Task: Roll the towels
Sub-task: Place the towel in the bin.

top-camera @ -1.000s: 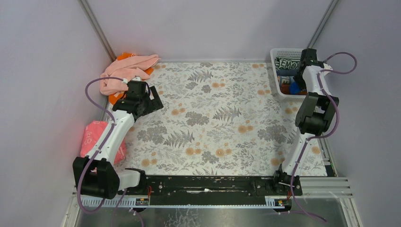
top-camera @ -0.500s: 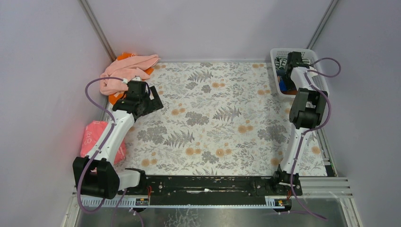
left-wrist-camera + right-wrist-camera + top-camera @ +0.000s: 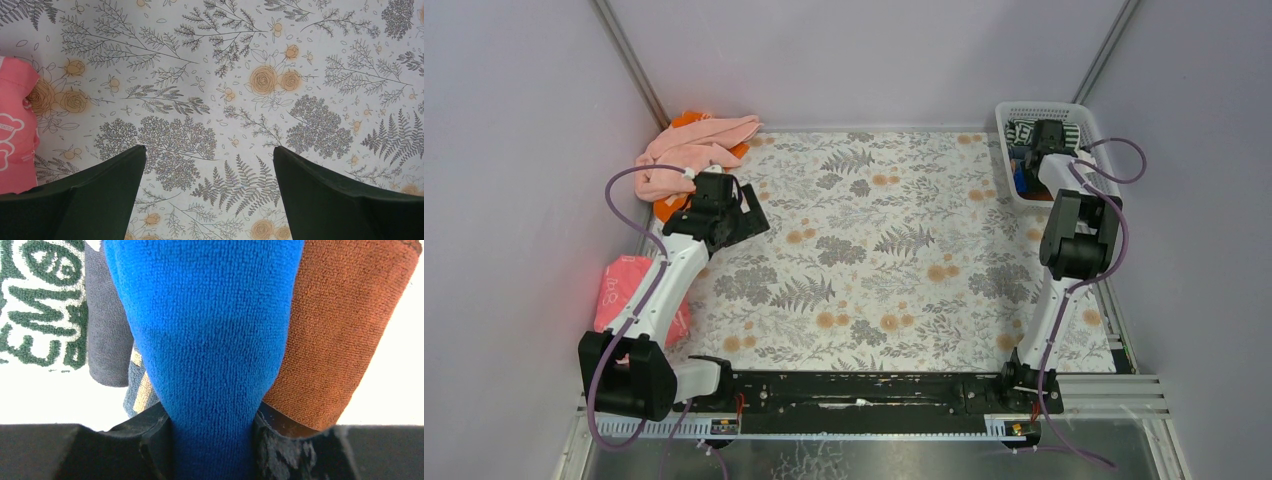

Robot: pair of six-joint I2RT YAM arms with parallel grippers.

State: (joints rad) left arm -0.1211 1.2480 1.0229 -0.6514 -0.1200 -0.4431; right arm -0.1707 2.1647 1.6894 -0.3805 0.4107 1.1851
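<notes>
Blue towel pinched between right fingers in basket; left fingers spread wide.

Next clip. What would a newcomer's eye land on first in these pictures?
The royal blue towel fills the right wrist view, pinched in the right claw in the white basket at the far right corner, a brown towel beside it. Across the flowered table, a pale pink towel lies heaped in the far left corner, with the left claw open nearby.

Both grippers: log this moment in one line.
right gripper: shut on blue towel, in basket | left gripper: open, empty, above mat | pink towel: heaped, far left
</notes>
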